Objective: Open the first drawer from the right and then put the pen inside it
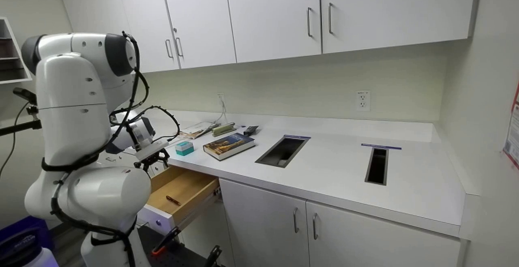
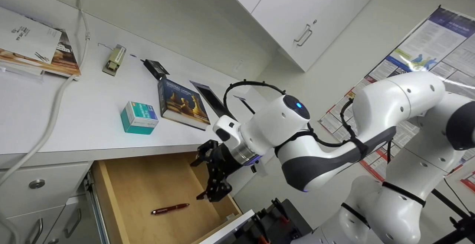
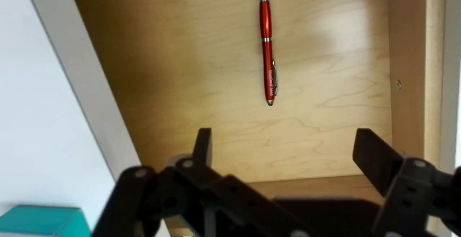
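A red pen lies in the open drawer, bare wood between it and the side walls, as the gripper, fingers spread wide and empty, hangs over the drawer near the front edge of the counter.

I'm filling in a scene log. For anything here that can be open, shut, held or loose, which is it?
Drawer: pulled open
Pen: loose on the drawer's floor, not held
Gripper: open, holding nothing
Book: closed, flat on the counter
Upper cabinet doors: shut
Lower cabinet doors: shut
Neighbouring drawer: shut
Teal box: cannot tell whether opened
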Motion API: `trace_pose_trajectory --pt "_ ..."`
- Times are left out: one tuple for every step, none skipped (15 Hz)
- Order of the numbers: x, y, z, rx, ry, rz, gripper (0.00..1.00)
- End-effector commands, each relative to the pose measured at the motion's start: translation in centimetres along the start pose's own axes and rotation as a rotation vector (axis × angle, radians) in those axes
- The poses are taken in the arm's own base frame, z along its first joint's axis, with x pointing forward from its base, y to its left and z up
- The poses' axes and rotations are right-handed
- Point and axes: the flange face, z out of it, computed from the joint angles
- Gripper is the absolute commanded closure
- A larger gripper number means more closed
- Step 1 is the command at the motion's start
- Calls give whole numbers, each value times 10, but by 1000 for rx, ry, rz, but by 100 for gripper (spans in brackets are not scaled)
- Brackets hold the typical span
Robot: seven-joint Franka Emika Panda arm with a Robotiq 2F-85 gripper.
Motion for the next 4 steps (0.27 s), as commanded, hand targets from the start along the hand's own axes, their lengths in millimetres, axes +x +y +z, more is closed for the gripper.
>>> trace_pose_trajectory --pt "-13 6 -41 -38 -29 12 0" --pt "-14 9 -49 -47 -32 15 0" --pt "-15 11 -55 -53 -31 13 0" --pt "-16 13 -61 -58 -33 18 0"
